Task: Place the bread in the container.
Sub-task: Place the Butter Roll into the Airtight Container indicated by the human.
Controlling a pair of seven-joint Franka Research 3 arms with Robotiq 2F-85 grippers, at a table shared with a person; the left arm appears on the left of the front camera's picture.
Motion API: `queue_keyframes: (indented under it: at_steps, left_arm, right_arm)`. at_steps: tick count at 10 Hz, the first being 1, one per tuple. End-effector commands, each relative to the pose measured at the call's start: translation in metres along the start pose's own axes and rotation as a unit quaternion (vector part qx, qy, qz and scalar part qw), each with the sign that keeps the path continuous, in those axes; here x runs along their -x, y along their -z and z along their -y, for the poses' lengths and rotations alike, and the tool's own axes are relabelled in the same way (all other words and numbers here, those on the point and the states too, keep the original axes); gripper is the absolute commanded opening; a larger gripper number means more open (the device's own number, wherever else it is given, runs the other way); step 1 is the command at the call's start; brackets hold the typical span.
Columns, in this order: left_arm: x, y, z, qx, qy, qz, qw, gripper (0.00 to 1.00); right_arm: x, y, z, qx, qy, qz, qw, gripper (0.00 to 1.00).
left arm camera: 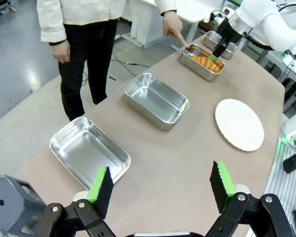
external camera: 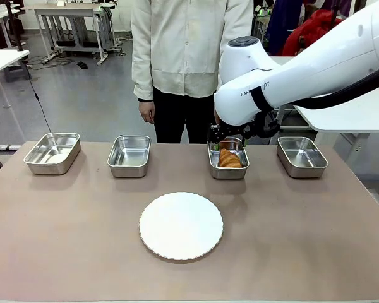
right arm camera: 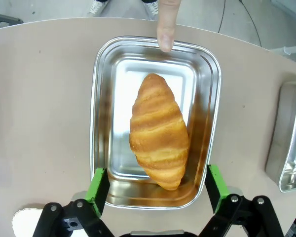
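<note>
Golden bread (right arm camera: pixel 159 130) lies lengthwise in the container (right arm camera: pixel 102 89); right gripper (right arm camera: pixel 157 190) spread apart.

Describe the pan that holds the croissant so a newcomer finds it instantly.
Along the far edge of the brown table stands a row of four steel pans. Take the container third from the robot's left, under the right gripper. It alone holds bread, and a person's finger touches its rim.
</note>
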State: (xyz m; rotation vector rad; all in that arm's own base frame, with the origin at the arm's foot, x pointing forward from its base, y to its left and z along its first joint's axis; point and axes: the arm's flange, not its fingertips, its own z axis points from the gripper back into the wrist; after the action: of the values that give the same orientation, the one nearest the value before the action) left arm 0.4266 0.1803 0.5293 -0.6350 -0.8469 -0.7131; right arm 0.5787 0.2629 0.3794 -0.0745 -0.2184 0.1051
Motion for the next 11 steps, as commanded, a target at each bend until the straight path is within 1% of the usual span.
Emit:
queue_keyframes:
  at_steps: [1,7,8,9,11]
  left_arm:
    - [0.0,0.0,0.002,0.003,0.005,0.005,1.0,1.0]
    - [0.0,0.0,0.002,0.003,0.005,0.005,1.0,1.0]
    - [0.0,0.0,0.002,0.003,0.005,0.005,1.0,1.0]
    - [0.0,0.0,0.002,0.003,0.005,0.005,1.0,1.0]
    - [0.0,0.0,0.002,0.003,0.005,0.005,1.0,1.0]
  right_arm:
    - [-0.001,-0.002,0.001,0.0,0.001,0.002,1.0,1.0]
    - [0.0,0.0,0.0,0.0,0.0,0.0,1.0,1.0]
    - [0.022,-0.023,0.002,0.004,0.0,0.04,0.999,1.0]
    - [0.054,-0.047,0.005,-0.001,-0.007,0.082,0.997,1.0]
    - [0.108,-0.079,0.01,-0.002,-0.027,0.139,0.99,1.0]
